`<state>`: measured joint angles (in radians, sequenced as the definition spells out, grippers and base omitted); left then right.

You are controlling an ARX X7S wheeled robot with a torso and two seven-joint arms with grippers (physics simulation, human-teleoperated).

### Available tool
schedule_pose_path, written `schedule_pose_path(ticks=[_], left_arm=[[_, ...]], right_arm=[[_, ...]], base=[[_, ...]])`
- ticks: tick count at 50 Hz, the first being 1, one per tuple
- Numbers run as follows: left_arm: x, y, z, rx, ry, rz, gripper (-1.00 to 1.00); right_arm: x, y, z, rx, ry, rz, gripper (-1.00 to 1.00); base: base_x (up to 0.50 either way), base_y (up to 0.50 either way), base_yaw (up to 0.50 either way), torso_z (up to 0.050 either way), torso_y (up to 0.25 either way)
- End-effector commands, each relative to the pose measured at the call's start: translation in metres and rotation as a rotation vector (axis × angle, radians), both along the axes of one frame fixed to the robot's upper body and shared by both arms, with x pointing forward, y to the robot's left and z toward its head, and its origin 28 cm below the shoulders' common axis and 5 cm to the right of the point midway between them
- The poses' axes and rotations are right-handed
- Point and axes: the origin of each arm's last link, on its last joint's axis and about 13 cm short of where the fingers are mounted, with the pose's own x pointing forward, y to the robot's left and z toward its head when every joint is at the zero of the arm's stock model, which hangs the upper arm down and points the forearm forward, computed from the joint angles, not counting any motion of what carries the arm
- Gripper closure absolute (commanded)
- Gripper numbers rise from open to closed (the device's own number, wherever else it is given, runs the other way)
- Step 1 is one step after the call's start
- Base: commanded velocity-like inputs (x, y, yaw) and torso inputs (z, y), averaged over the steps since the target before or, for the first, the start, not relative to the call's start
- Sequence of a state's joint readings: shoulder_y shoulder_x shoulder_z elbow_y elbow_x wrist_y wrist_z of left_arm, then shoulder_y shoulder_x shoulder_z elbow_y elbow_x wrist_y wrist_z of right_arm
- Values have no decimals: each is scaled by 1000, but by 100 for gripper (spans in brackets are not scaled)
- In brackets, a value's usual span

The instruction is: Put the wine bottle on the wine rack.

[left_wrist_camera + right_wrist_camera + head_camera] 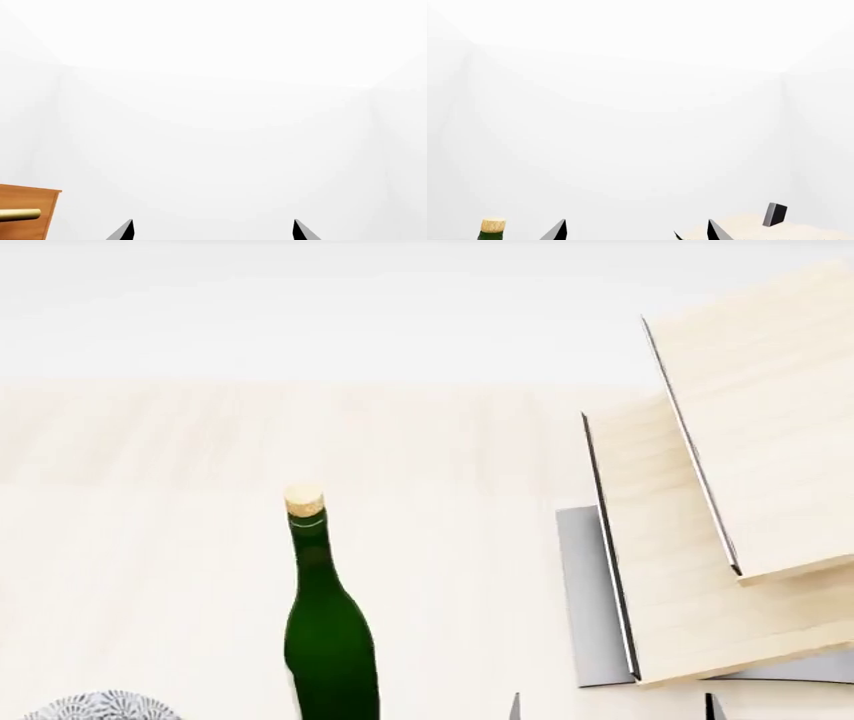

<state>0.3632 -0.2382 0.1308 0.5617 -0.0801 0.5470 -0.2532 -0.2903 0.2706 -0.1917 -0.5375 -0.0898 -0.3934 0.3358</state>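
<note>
The wine bottle (328, 640) stands upright on the pale wooden table, dark green with a pale cork (304, 502). Its cork also shows in the right wrist view (493, 225). The wine rack (667, 540) stands to the bottle's right, two slanted light-wood boards on a grey metal base (589, 600). Part of the rack shows in the right wrist view (774, 215). My right gripper (635, 232) is open and empty; its tips show at the head view's bottom edge (613, 710), right of the bottle and in front of the rack. My left gripper (212, 231) is open and empty, facing a white wall.
An orange-brown wooden cabinet (27, 200) with a brass handle (20, 215) shows in the left wrist view. A round grey patterned object (100, 707) lies at the table's near left. The pale table (160, 540) reaches back to a white wall.
</note>
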Motion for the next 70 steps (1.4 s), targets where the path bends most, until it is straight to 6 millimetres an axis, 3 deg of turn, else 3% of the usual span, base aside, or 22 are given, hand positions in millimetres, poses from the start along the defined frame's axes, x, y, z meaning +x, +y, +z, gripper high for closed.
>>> schedule_pose_path(ticks=[1,61,70], left_arm=[[0,0,-1,0,2,-5,-100],[-1,-2,-2,4,8,-11,-100],[1,-2,-3,5,11,-8,-100]], right_arm=[[0,0,-1,-2,2,2,-100],[3,3,-6,-21,24,-6,-100],[7,9,-4,16,31,66,-100]], base=[[0,-188,0,0,0],[0,-151,0,0,0],[0,0,0,0,0]])
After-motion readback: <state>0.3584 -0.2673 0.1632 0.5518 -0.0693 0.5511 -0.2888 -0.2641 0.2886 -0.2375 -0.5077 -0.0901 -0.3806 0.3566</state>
